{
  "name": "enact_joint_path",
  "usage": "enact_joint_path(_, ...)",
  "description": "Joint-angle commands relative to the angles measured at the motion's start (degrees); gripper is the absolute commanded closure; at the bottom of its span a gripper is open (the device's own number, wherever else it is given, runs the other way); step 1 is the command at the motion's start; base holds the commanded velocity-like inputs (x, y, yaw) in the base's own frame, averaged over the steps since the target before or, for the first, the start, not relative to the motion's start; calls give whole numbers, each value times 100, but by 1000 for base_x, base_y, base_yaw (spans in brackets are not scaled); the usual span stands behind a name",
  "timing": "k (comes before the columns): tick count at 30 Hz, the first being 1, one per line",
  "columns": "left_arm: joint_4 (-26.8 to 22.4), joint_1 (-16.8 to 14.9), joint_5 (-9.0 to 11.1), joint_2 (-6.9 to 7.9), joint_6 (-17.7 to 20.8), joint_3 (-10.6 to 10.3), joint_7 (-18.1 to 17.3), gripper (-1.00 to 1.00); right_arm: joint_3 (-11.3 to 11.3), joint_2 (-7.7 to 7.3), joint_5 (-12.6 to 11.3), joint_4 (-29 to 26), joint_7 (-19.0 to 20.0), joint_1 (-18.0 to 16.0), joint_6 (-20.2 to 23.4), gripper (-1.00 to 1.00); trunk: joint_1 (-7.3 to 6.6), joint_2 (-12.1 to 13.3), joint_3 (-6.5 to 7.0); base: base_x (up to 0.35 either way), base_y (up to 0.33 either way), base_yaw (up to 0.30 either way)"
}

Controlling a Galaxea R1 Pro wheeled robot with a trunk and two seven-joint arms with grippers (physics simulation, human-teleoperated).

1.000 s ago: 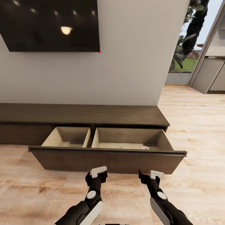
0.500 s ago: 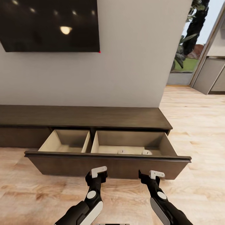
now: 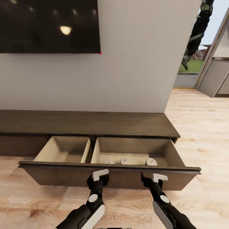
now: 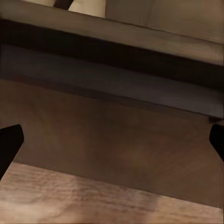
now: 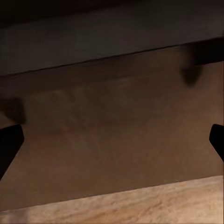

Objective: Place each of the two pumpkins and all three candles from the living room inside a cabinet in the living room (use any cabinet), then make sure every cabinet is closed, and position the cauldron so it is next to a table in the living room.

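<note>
Evidently the cabinet drawer front is to be pushed shut squarely; left gripper and right gripper, jaws spread and empty, should be pressed evenly; candles lie inside

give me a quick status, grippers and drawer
Left gripper and right gripper open, empty, facing the drawer front. Drawer open, candles in its right compartment. Nothing in the way.

No legible text, labels, brands, numbers or signs on any surface in the head view or either wrist view.
</note>
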Motion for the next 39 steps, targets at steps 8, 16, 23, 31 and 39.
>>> enact_joint_path(8,0,-7,61,3,-55,-27,22,-100,43,-9,-39,-5,-37,-8,-38,-100,2,-2,-4,295,0,0)
enact_joint_path(16,0,-7,61,3,-51,-23,21,-100,43,-9,-39,-5,-36,-8,-38,-100,2,-2,-4,240,0,0)
enact_joint_path(23,0,-7,61,3,-51,-23,21,-100,43,-9,-39,-5,-37,-8,-38,-100,2,-2,-4,331,0,0)
enact_joint_path(31,0,-7,53,3,-51,-23,21,-100,43,-9,-39,-5,-39,-8,-38,-100,2,-2,-4,335,0,0)
enact_joint_path(39,0,-7,20,3,-58,-40,21,-100,40,-9,-39,-5,-40,-8,-38,-100,2,-2,-4,159,0,0)
